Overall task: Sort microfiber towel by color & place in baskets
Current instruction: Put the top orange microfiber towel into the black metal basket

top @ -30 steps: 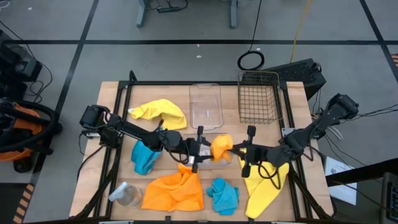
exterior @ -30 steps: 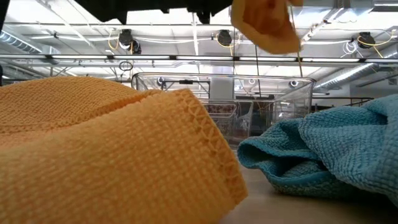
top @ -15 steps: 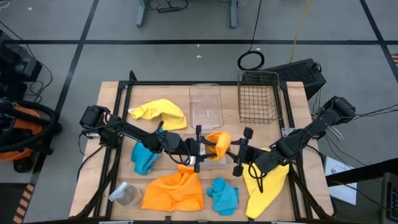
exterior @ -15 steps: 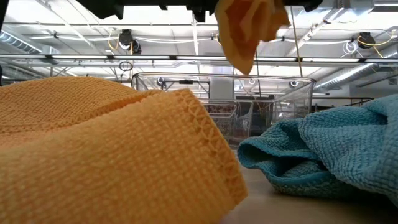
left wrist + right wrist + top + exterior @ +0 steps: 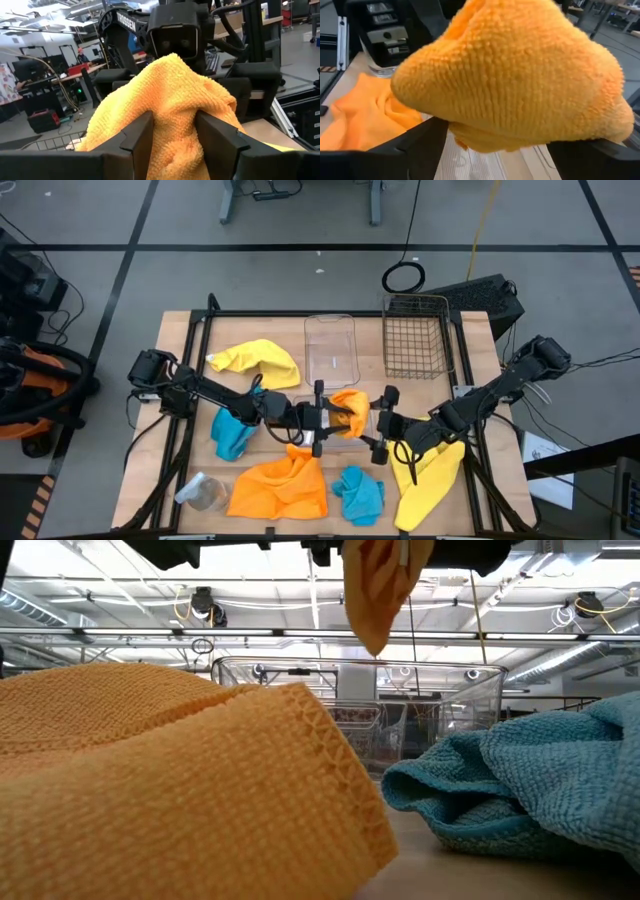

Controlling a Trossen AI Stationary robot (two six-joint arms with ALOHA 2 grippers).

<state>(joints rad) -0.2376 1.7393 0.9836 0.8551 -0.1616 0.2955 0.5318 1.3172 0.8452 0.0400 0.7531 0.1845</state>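
An orange towel (image 5: 351,410) is bunched in the air over the table's middle, with my left gripper (image 5: 333,420) shut on its left end. My right gripper (image 5: 378,426) stands open just right of it, its fingers wide on either side of the towel's right end (image 5: 520,75); whether they touch it does not show. On the table lie a yellow towel (image 5: 256,362), a turquoise one (image 5: 232,434), an orange one (image 5: 280,486), a second turquoise one (image 5: 358,493) and a second yellow one (image 5: 424,482). At the far edge stand a clear bin (image 5: 330,350) and a wire basket (image 5: 414,336). My left gripper pinches a bunched fold of the orange towel (image 5: 173,150) between its two fingers, several layers thick. The fingers come level from the table's left. The towel is lifted clear of the table, and its free part (image 5: 380,595) hangs slack below the fingers.
A small clear jar (image 5: 203,493) sits at the near left corner. My left arm reaches over the turquoise towel, and my right arm over the yellow one. A keyboard (image 5: 480,295) lies beyond the far right corner. Bare wood shows between the bin and the yellow towel.
My right gripper has opened and let go of the orange towel, shifting a little toward the table's left. The towel, before stretched between both grippers, now hangs from my left gripper alone; its free end has dropped and swung toward the left.
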